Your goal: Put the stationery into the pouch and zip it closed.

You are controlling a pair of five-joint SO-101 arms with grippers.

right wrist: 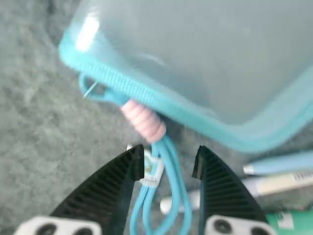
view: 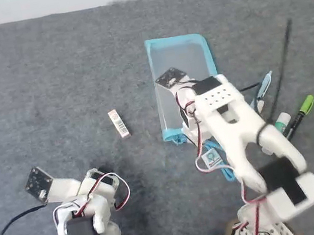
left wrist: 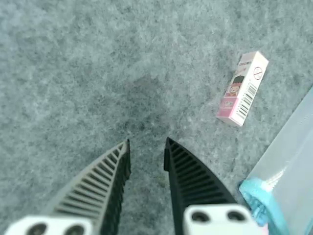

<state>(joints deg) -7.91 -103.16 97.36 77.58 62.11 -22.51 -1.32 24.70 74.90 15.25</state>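
Note:
The translucent pouch (view: 181,64) with teal trim lies mid-table, and my right arm reaches over it. In the right wrist view my right gripper (right wrist: 168,152) is open just short of the pouch's (right wrist: 195,58) zipper edge. The pink bead pull (right wrist: 145,122) and blue cord (right wrist: 166,196) hang between its fingers. A small pink-and-white eraser box (view: 119,123) lies left of the pouch. My left gripper (left wrist: 146,143) hovers open over bare carpet, short of the box (left wrist: 243,89). Pens lie right of the pouch: a light blue pen (view: 264,87), a green highlighter (view: 305,107) and a black pen (view: 295,123).
Grey carpet covers the table. A black cable (view: 284,64) runs along the right side past the pens. The cord's white tag (view: 212,158) lies under the right arm. A corner of the pouch (left wrist: 288,161) shows beside the left gripper.

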